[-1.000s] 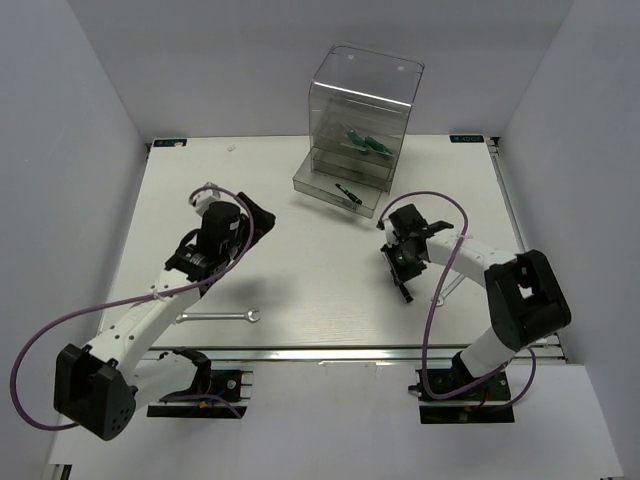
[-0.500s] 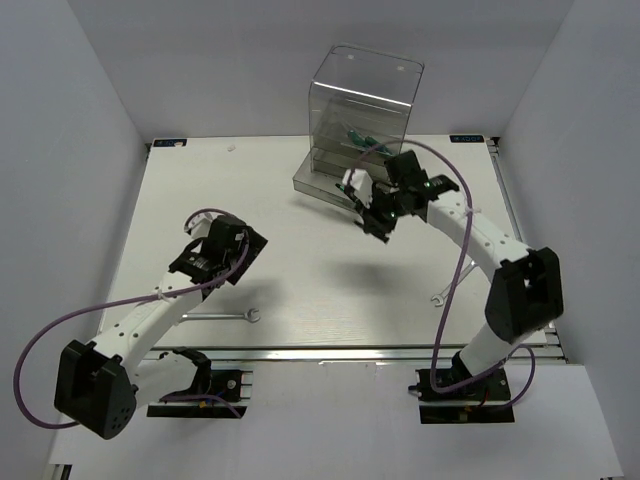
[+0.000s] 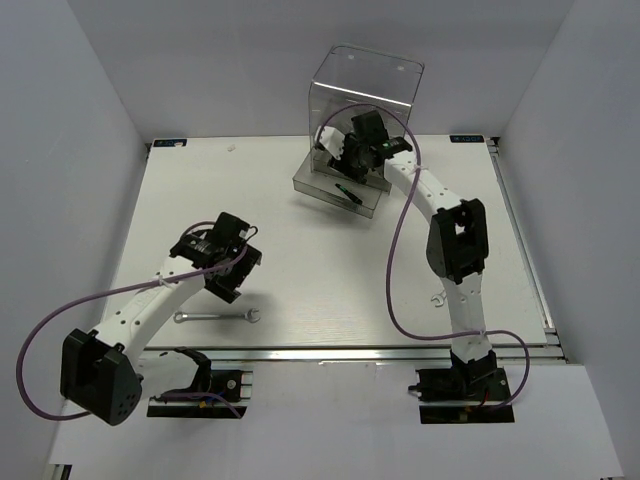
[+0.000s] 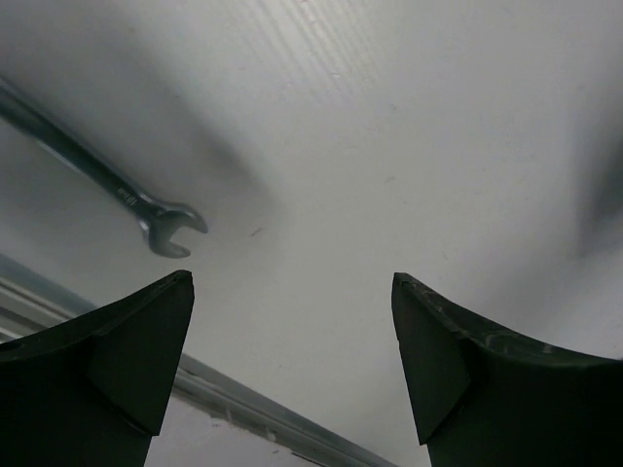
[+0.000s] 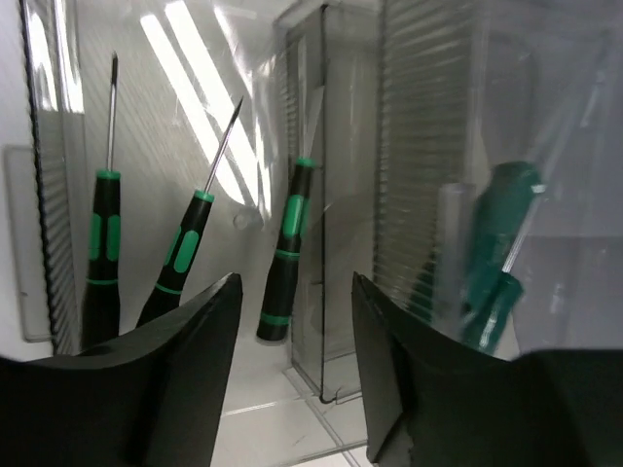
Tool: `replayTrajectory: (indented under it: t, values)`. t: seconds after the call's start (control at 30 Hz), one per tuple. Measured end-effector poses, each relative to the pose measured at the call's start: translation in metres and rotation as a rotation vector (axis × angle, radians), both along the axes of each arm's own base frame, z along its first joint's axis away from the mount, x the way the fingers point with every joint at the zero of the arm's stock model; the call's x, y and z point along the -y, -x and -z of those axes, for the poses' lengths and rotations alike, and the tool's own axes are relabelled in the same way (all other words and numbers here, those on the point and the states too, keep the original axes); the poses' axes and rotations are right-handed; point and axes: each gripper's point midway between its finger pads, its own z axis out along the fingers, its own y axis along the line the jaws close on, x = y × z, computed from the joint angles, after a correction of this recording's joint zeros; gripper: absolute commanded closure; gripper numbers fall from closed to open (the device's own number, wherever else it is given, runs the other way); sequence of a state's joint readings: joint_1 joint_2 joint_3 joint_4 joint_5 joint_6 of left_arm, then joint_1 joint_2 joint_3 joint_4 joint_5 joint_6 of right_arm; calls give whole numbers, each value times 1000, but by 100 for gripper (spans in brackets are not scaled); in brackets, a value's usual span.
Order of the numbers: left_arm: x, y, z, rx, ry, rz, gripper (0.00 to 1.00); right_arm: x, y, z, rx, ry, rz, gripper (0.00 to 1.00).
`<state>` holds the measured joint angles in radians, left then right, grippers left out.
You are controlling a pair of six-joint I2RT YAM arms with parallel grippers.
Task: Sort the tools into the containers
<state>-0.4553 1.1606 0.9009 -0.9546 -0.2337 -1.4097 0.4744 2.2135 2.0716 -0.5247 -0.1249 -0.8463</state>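
Note:
My left gripper (image 3: pixel 228 283) is open and empty, low over the table just above a silver wrench (image 3: pixel 215 317). In the left wrist view the wrench (image 4: pixel 117 185) lies up and left of the gripper (image 4: pixel 292 292). A second wrench (image 3: pixel 437 298) lies at the right front. My right gripper (image 3: pixel 340 150) is open and empty at the front of the clear cabinet (image 3: pixel 385 80), above its pulled-out bottom drawer (image 3: pixel 310 185). A green-and-black screwdriver (image 3: pixel 348 192) lies in that drawer. The right wrist view shows three screwdrivers (image 5: pixel 284 248) ahead of the gripper (image 5: pixel 297 292), and teal-looking handles (image 5: pixel 496 263) behind clear plastic.
The table's front rail (image 4: pixel 243 409) runs close below the left fingers. White walls enclose the table on three sides. A clear drawer wall (image 5: pixel 326 243) stands straight ahead between the right fingers.
The right arm swung from the table's right middle up to the cabinet front. The left gripper moved down and toward the front, closer to the wrench.

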Motion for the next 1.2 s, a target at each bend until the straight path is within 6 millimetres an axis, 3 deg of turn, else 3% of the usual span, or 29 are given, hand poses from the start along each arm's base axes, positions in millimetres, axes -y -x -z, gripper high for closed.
replayTrajectory:
  t: [0.1,0.2,0.3,0.33,0.37,0.47,0.6,0.7,0.8,0.93,1.0,1.2]
  values:
    - [-6,14,6,-77,-19,-32,9,5,0,20,-24,42,7,41]
    - [-14,28,16,-163,-52,-56,11,4,0,18,-21,35,10,45]
    - [-19,36,24,-221,-72,-73,22,-2,8,11,-41,-2,-29,66]
    - [-20,38,26,-236,-76,-79,31,-5,15,7,-59,-15,-56,81]
    - [-21,39,28,-249,-76,-88,35,-8,22,3,-72,-29,-90,85]
    - [-27,47,41,-297,-75,-111,47,-20,55,-18,-112,-88,-236,91]
    - [-35,63,60,-374,-78,-133,48,-31,113,-34,-187,-115,-483,100]
    - [-38,66,64,-396,-87,-135,40,-37,142,-14,-286,-94,-571,100]
    - [-39,67,67,-414,-98,-127,31,-41,153,25,-385,-62,-542,100]
    - [-41,71,74,-457,-121,-113,28,-33,148,75,-431,13,-358,100]
    - [-42,71,77,-461,-123,-108,28,-31,132,87,-399,41,-255,100]
    - [-45,73,86,-473,-130,-85,31,-17,64,81,-177,71,41,100]
